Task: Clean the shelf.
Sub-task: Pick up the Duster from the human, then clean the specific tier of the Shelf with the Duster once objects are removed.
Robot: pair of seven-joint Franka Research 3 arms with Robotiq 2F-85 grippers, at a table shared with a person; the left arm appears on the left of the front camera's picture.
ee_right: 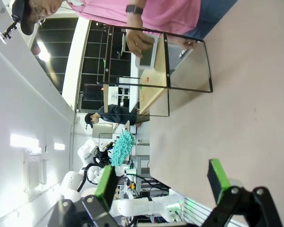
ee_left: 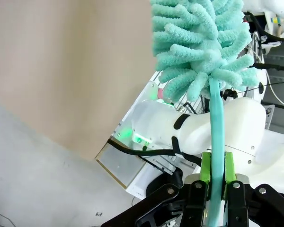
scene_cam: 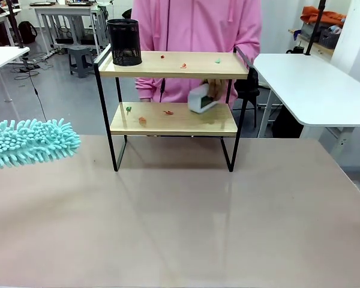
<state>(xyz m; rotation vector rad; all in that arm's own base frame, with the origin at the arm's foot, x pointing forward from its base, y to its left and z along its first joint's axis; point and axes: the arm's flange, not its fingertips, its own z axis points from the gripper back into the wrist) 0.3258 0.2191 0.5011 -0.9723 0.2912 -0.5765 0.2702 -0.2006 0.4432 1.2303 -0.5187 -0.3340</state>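
1. The small two-tier shelf, two light wooden boards in a thin black metal frame, stands on its four legs at the middle of the far edge of the large beige tabletop.
2. I judge the shelf to be light and stiff, with smooth boards. A hard sideways push could slide or tip it, so I would sweep gently and steady it by a black upright if needed.
3. My left claw pinches the flat teal handle of a fluffy teal chenille duster. Its soft head hangs near the tabletop's far left corner, well apart from the shelf.
4. My right claw is spread wide, with nothing between its green pads.
5. Small red, orange and green scraps lie on both boards.
6. A black mesh cup stands at the left end of the top board; I cannot tell what it contains.
7. The person's hand holds a white boxy thing over the right part of the lower board.
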